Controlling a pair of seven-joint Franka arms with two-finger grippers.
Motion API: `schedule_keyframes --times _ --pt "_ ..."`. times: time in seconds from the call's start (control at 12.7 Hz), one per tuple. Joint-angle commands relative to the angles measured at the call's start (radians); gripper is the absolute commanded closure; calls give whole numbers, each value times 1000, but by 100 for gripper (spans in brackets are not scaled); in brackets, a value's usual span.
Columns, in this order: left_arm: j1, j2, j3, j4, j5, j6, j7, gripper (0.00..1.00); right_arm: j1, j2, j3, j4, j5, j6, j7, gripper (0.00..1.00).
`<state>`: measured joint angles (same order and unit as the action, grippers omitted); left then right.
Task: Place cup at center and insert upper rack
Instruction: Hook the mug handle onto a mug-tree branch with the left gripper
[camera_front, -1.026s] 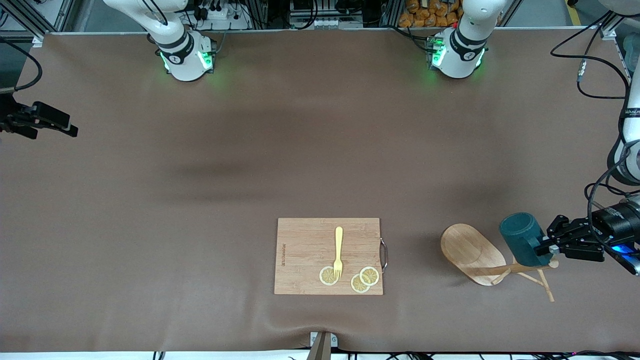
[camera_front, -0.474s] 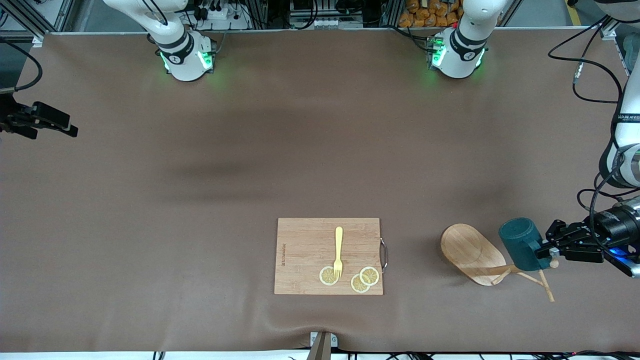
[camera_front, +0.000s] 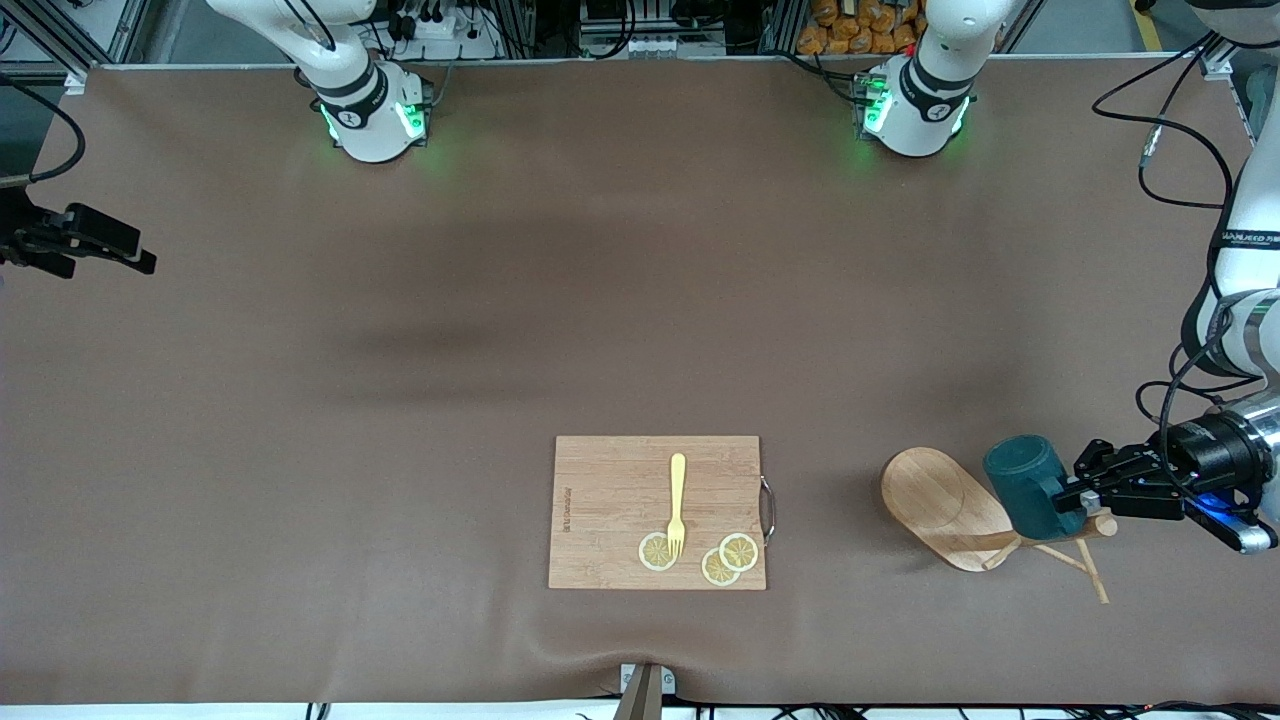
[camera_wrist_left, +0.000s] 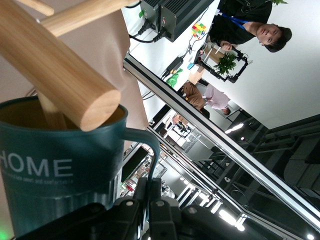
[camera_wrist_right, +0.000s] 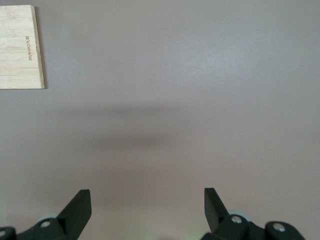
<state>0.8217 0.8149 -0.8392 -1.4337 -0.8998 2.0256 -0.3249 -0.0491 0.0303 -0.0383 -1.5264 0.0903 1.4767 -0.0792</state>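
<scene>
The wooden cutting board (camera_front: 657, 511), its edge lettering too small to read, lies nearest the front camera on the brown surface (camera_front: 500, 300). Toward the left arm's end, the left gripper (camera_front: 1083, 495) clamps the handle of the teal cup (camera_front: 1028, 485) marked "HOME", over the standing light-wood upper rack (camera_front: 950, 508). The right gripper (camera_wrist_right: 147, 207) waits, fingers wide, at the other end.

You're looking down past the right gripper (camera_wrist_right: 147, 207), whose two dark fingers (camera_wrist_right: 80, 207) stand wide apart with nothing between them. Below lies the plain brown counter (camera_wrist_right: 190, 90), crossed by a soft dark shadow. One corner of a pale wooden board (camera_wrist_right: 20, 47) shows at the frame's edge (small lettering runs along its side, too small to read).
</scene>
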Motion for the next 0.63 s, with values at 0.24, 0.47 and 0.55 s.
schedule_keyframes --times 0.24,0.47,0.55 --pt "10 21 5 -27 -79 1 65 100 15 10 -6 17 -20 -10 9 0" --pt "13 38 9 -31 -100 -2 86 100 18 11 -6 18 -20 -10 7 0" --pt "13 40 9 -36 -111 -2 93 100 18 13 -6 18 -20 -10 9 0"
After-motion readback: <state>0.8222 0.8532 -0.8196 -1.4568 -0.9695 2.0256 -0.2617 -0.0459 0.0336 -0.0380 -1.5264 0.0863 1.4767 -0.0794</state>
